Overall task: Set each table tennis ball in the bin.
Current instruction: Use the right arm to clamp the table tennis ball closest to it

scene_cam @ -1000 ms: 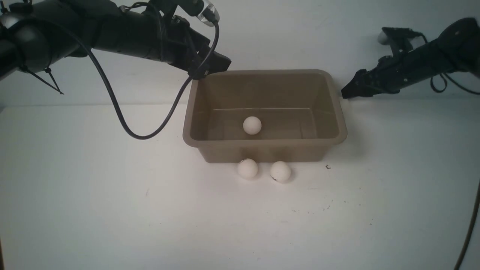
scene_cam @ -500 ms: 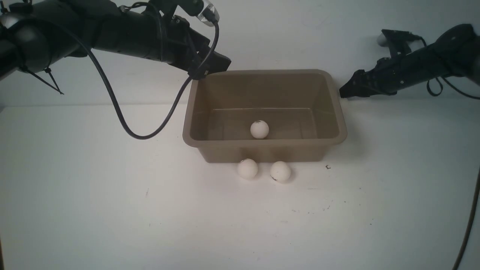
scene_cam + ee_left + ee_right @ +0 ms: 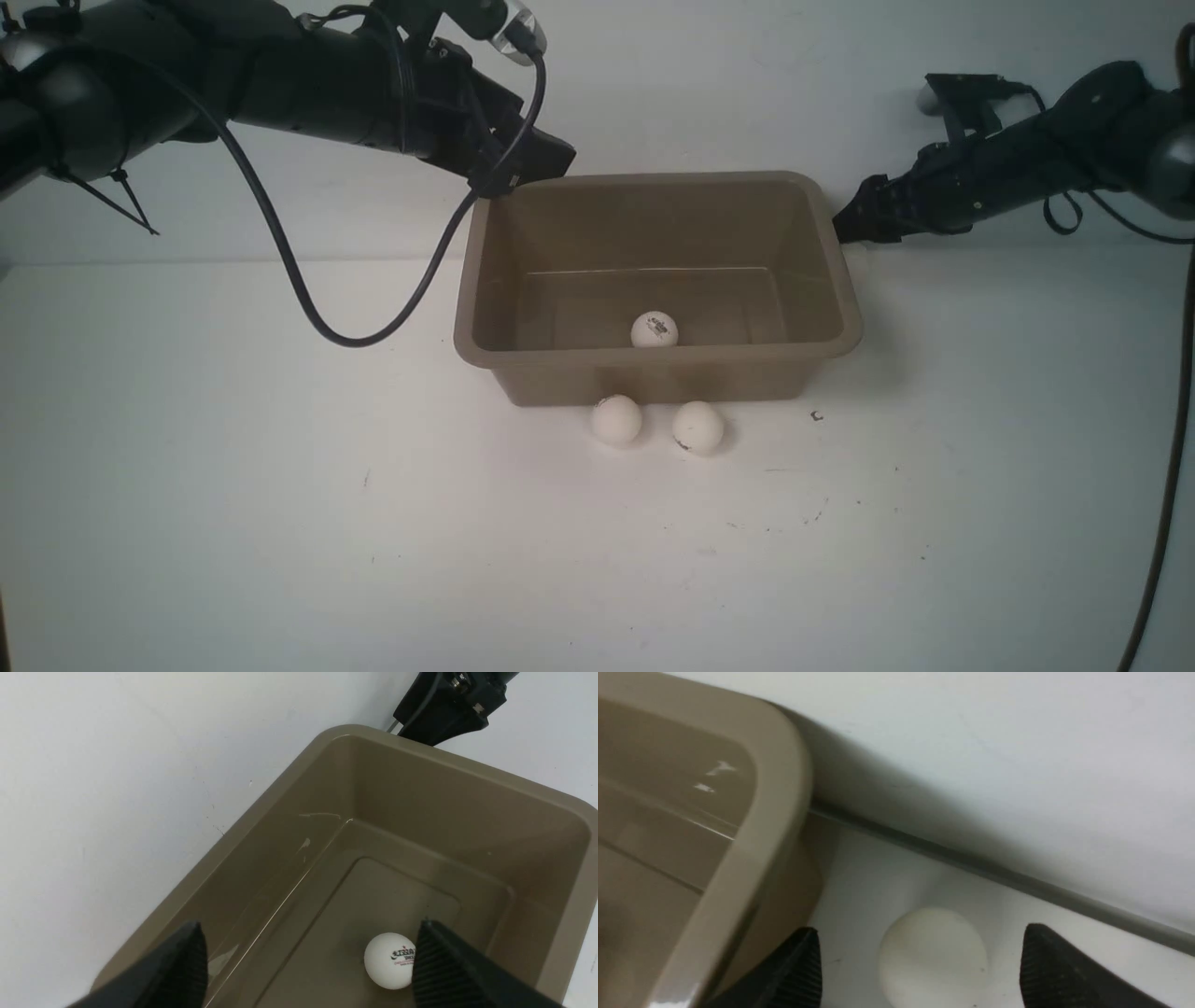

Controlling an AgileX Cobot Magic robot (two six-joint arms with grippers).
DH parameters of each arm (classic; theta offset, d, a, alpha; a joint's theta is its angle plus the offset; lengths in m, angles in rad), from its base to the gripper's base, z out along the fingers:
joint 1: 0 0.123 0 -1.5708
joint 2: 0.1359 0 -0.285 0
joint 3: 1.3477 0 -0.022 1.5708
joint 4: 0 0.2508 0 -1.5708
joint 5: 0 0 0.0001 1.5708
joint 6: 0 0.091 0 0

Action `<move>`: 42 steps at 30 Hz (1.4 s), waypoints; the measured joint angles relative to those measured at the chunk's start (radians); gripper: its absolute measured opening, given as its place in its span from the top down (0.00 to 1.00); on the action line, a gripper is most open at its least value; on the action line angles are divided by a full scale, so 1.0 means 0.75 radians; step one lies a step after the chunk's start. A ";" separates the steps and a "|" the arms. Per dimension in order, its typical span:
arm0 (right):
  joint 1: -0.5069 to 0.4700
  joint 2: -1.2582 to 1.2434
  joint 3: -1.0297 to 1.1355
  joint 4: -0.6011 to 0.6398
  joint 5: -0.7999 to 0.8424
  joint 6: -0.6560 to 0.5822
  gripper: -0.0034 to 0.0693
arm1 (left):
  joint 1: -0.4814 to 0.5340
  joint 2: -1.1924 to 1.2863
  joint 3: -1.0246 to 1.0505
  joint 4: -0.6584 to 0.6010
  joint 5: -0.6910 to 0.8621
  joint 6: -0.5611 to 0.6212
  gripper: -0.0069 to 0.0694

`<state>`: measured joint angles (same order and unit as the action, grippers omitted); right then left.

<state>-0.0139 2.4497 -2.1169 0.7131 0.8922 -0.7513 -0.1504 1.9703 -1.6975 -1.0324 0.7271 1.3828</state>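
The taupe bin point(image 3: 653, 356) stands at the middle back of the white table. One table tennis ball point(image 3: 653, 329) with a dark logo lies on its floor near the front wall. Two more balls point(image 3: 616, 419) point(image 3: 697, 427) rest on the table just in front of the bin. My left gripper point(image 3: 537, 163) hovers over the bin's far left corner, open and empty point(image 3: 308, 933), with the logo ball point(image 3: 390, 960) far below it. My right gripper point(image 3: 854, 226) is low beside the bin's far right corner, open point(image 3: 920, 931) around another ball point(image 3: 933, 956) on the table, apart from both fingers.
A white wall point(image 3: 728, 84) rises directly behind the bin and both grippers. A black cable loop point(image 3: 327, 329) hangs from my left arm down to the table left of the bin. Another cable point(image 3: 1158, 560) runs along the right edge.
The ball inside the bin has rolled right and toward the front wall, its logo turning up. My right gripper has moved left, closer to the bin's far right corner. The left arm stays still.
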 joint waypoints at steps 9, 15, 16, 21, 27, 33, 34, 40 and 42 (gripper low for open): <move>0.000 0.017 0.000 -0.001 -0.006 0.003 0.25 | 0.000 0.000 0.000 0.000 0.000 0.000 0.21; 0.000 0.078 0.000 -0.001 0.004 0.004 0.25 | 0.000 0.000 0.000 0.000 0.000 0.000 0.21; 0.000 0.081 0.000 -0.001 0.003 0.004 0.25 | 0.000 0.000 0.000 0.000 0.000 0.000 0.21; 0.000 0.083 0.000 0.007 -0.009 0.000 0.26 | 0.000 0.000 0.000 0.000 0.000 0.000 0.21; 0.000 0.100 0.000 0.044 -0.040 -0.001 0.36 | 0.000 0.000 0.000 0.000 0.000 0.000 0.21; 0.000 0.106 0.000 0.056 -0.051 -0.016 0.46 | 0.000 0.000 0.000 -0.009 0.000 0.000 0.21; 0.000 0.106 0.000 0.056 -0.056 -0.025 0.46 | 0.000 0.000 0.000 -0.010 0.000 0.000 0.21; 0.000 0.094 0.000 0.050 -0.031 -0.036 0.46 | 0.000 0.000 0.000 -0.012 0.000 0.000 0.21; -0.001 0.065 0.000 0.042 0.027 -0.036 0.46 | 0.000 0.000 0.000 -0.013 0.000 0.000 0.21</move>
<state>-0.0150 2.4987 -2.1169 0.7444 0.9123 -0.7782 -0.1504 1.9703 -1.6975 -1.0423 0.7271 1.3828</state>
